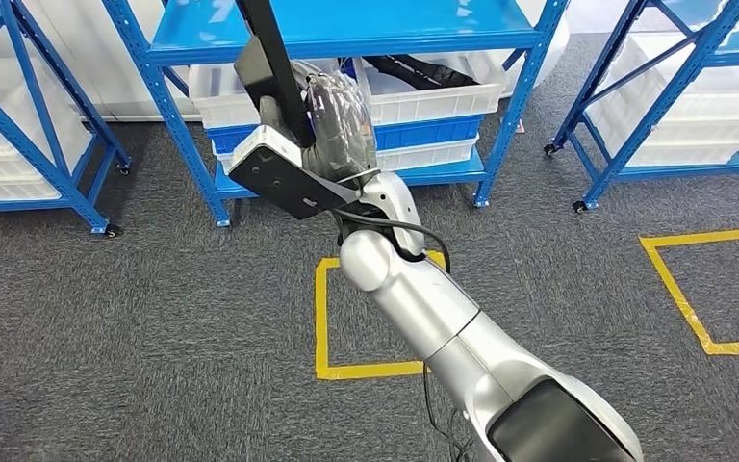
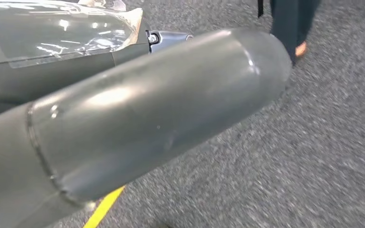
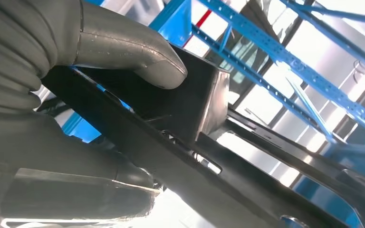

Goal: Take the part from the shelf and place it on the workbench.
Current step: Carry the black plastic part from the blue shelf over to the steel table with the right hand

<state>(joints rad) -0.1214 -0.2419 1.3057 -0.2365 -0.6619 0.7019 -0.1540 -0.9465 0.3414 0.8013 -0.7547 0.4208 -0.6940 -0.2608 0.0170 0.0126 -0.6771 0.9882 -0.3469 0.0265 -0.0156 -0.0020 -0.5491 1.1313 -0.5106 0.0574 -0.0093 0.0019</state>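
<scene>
Head view has the right hand (image 1: 332, 120) clamped around a long black plastic bracket part (image 1: 271, 91), lifted in front of the blue steel shelf (image 1: 346, 38). Keep that grasp firm, carry it level while turning toward the workbench. Left hand (image 2: 138, 118): grip unclear.

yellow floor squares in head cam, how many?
2. One yellow square on the carpet centre, partly behind the right arm; one yellow square at the right edge, cut off. More may lie outside the picture.

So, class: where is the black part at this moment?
In the head view the black part is held up in the right hand, centre-left, in front of the blue shelf, above the grey carpet.
</scene>
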